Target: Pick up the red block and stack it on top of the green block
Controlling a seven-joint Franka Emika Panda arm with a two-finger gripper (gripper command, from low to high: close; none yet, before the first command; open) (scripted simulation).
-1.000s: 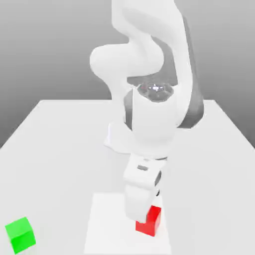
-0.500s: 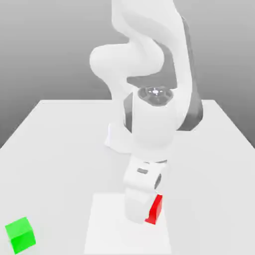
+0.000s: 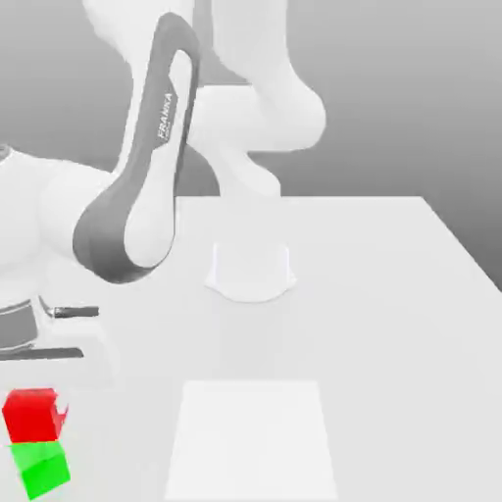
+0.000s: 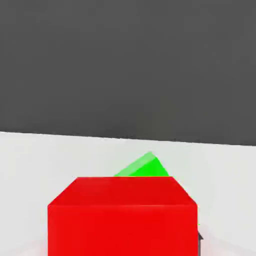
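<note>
The red block [image 3: 32,414] hangs directly over the green block [image 3: 44,469] at the exterior view's lower left. Their faces meet or nearly meet, and I cannot tell whether the red one rests on the green. My gripper [image 3: 35,400] comes down from the white hand [image 3: 39,338] just above and is shut on the red block. In the hand view the red block [image 4: 122,217] sits close up between the fingers, with a corner of the green block [image 4: 142,167] showing past it.
The arm's grey and white link [image 3: 137,216] leans across the exterior view's left half. Its round base [image 3: 251,275] stands mid-table. A lighter square patch [image 3: 253,441] lies on the white table [image 3: 392,294] near the front.
The gripper shut on the red block at the square patch. The arm then swung to the exterior view's left and carried the block over the green block.
</note>
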